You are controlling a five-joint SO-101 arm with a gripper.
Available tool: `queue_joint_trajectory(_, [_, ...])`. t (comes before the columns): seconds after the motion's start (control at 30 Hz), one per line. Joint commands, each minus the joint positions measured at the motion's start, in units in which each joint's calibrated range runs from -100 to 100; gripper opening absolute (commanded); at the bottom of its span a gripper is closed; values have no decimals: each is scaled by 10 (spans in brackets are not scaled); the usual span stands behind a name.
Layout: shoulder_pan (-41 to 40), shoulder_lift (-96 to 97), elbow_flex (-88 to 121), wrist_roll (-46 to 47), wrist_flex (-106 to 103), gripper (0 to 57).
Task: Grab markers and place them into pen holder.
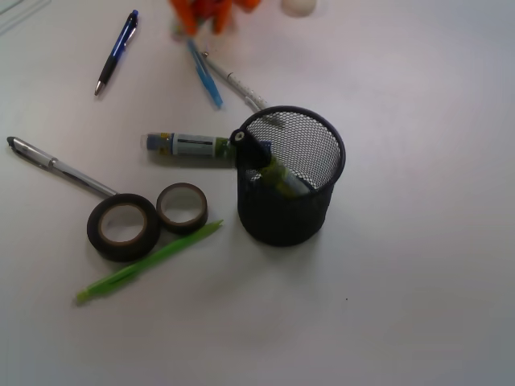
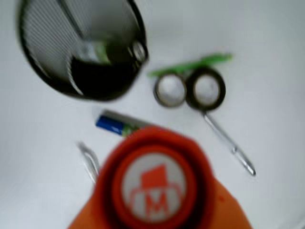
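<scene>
Tool [image 1: 205,16]: orange, blurred, at the top edge of the front view, well apart from the holder. Its fingertips are not visible in either view; whether it is open or holds anything cannot be told. In the wrist view a round red shape shows, with a red "M" on white.

Holder [image 1: 322,189]: black wire-mesh cup, upright on the white worktop [image 1: 418,305], near centre, below the tool.

Black marker [image 1: 269,165]: leans inside the holder, black cap resting on the left rim, green-yellow barrel slanting down into the cup.

Blue marker [image 1: 185,145]: lies flat just left of the holder, blue cap pointing toward it, label white and green-yellow. It is between the tool and the tape rolls; in the wrist view it lies just ahead of the round red shape.

Other items: two tape rolls [image 1: 149,217] touching side by side; green pen [image 1: 149,262] below them; silver pen [image 1: 60,167] at left; blue pen [image 1: 117,50] top left; two more pens [image 1: 221,79] near the tool.
</scene>
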Motion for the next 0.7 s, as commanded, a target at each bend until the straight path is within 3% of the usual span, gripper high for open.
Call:
queue_joint_trajectory(0.0, [-57,-34,-49,-35,-85,5])
queue_joint_trajectory(0.2, [-133,-28,-34,-77,-274,5])
queue_joint_trajectory(0.67, [-119,-37,359,-107,-686,4])
